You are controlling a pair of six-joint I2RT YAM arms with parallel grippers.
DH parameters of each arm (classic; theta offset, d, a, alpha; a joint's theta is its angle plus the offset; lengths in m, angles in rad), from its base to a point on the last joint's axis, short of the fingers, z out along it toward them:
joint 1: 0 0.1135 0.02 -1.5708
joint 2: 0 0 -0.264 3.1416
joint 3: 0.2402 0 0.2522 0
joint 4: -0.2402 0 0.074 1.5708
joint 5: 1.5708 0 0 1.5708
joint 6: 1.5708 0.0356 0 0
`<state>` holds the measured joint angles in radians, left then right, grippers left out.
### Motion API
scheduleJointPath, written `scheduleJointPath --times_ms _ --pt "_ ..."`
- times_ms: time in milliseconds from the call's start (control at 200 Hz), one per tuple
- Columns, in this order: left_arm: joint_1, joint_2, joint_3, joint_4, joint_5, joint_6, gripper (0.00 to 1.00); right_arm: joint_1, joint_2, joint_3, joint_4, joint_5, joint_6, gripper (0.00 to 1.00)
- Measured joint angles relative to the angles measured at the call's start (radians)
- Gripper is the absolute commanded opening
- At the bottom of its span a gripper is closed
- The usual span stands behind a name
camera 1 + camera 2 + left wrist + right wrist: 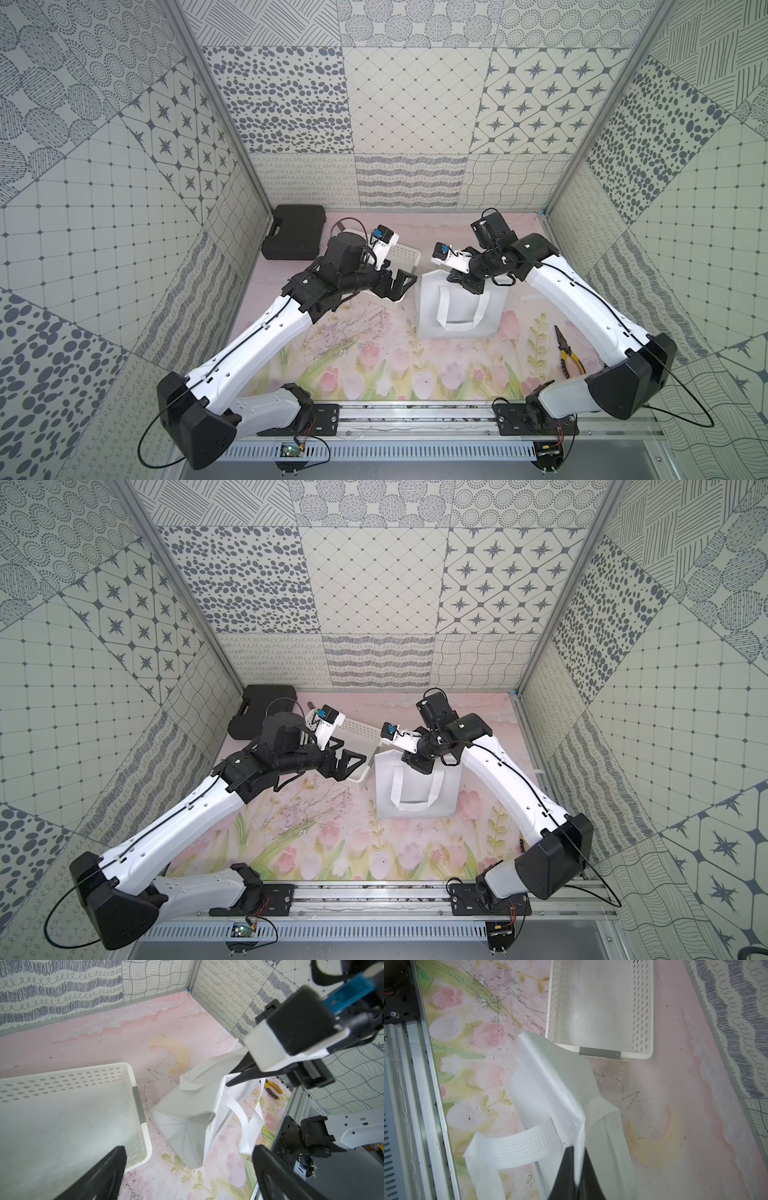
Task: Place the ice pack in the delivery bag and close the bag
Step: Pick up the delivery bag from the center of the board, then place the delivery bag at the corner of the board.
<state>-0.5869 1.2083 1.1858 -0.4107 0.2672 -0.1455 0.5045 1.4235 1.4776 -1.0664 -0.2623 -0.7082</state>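
left arm (266, 332) and right arm (569, 320): glossy white shells, angular black joint housings (195, 419), thin black cables (590, 302) clipped alongside, black tapered fingers (99, 1176).

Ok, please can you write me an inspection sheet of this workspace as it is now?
Surface: floral mat, scratched, with dirt specks.
Job's things: delivery bag on the mat beside the basket; ice pack: nothing seen.
Clutter: white basket, looks empty; black case; yellow pliers.
Grippers: left tool open, near the basket; right tool shut on the bag's rim.
Cables: black cable loops at both arm bases.
Surroundings: patterned walls, metal rail in front.
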Motion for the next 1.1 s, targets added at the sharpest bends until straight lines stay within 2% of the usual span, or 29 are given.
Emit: scheduleJointPath --times_ms 155,315,455,705,875,1101 --pt "0.0 0.008 0.0 0.002 -0.01 -0.001 0.99 -0.097 -0.045 0.001 0.039 0.105 0.079 0.0" --pt "0.0 0.011 0.001 0.002 -0.04 -0.01 0.99 -0.226 -0.026 0.03 0.111 0.259 0.227 0.0" --pt "0.0 0.01 0.001 0.002 -0.075 -0.018 1.0 -0.29 0.077 0.115 0.209 0.429 0.364 0.0" --pt "0.0 0.003 -0.005 0.0 -0.106 -0.042 1.0 -0.415 0.339 0.375 0.328 0.586 0.602 0.0" --pt "0.001 -0.005 -0.014 -0.003 -0.118 -0.053 1.0 -0.438 0.473 0.46 0.383 0.631 0.653 0.0" --pt "0.001 -0.007 -0.018 -0.007 -0.124 -0.063 1.0 -0.415 0.506 0.455 0.436 0.679 0.655 0.0"
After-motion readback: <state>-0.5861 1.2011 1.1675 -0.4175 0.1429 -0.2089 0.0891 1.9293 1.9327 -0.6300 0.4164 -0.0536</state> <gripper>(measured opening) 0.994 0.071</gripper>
